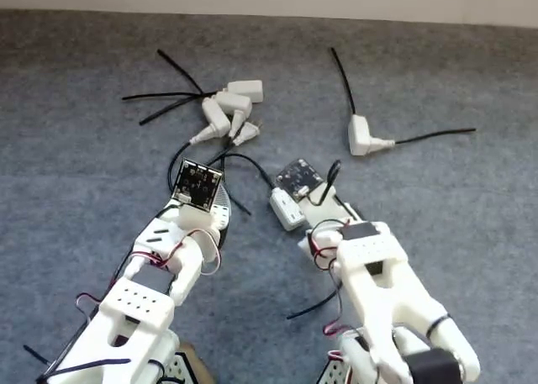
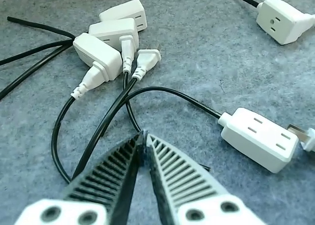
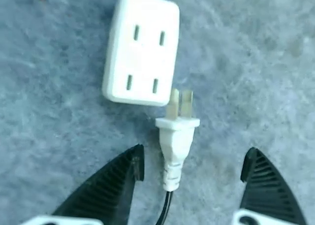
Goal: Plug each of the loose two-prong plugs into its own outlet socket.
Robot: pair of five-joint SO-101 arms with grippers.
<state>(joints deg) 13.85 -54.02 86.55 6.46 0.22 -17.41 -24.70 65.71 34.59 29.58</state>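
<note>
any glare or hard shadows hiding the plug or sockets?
High view: even light, faint shadows around the outlet cluster. Right wrist view: no glare, plug prongs and outlet block slots plainly lit. Left wrist view: soft shadow under the outlet block, slots visible.

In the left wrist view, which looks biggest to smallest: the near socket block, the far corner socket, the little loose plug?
1. near socket block, but it lies nearest the camera.
2. far corner socket; farther off, so this rank is unsure.
3. little loose plug.
</note>
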